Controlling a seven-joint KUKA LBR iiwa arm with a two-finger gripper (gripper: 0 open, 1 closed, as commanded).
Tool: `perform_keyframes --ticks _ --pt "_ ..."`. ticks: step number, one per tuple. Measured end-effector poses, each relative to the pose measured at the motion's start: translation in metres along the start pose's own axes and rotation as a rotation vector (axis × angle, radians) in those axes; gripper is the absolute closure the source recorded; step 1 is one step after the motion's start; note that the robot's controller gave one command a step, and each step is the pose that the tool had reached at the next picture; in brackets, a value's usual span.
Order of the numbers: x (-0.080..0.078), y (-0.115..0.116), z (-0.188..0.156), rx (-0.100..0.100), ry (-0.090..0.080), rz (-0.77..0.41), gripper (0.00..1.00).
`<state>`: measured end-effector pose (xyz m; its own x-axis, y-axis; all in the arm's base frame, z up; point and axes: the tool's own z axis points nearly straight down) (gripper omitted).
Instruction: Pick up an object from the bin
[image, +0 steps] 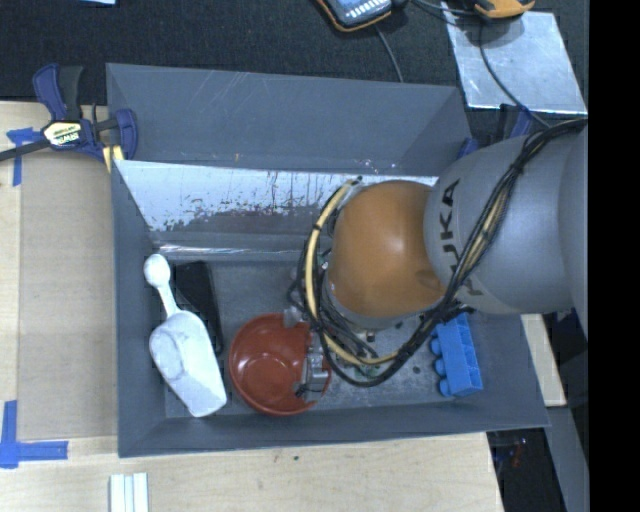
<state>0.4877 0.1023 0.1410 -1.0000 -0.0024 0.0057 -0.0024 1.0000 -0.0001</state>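
The gripper (314, 372) sits at the right rim of a red bowl (262, 378) near the bin's (300, 432) front wall, mostly hidden beneath the arm's orange cover (380, 250). Whether its jaws are apart or clamped cannot be told

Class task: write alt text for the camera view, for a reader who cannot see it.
The robot's gripper is down at the right rim of a red bowl in a grey bin. A white scoop lies left of it, a blue brick right.
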Motion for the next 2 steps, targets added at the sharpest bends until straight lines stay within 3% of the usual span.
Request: perform_keyframes --ticks 1,2 --pt "-0.001 -0.001 -0.004 -0.001 -0.006 0.003 0.00" --pt "-0.009 -0.069 0.067 0.001 -0.014 -0.388 0.00"
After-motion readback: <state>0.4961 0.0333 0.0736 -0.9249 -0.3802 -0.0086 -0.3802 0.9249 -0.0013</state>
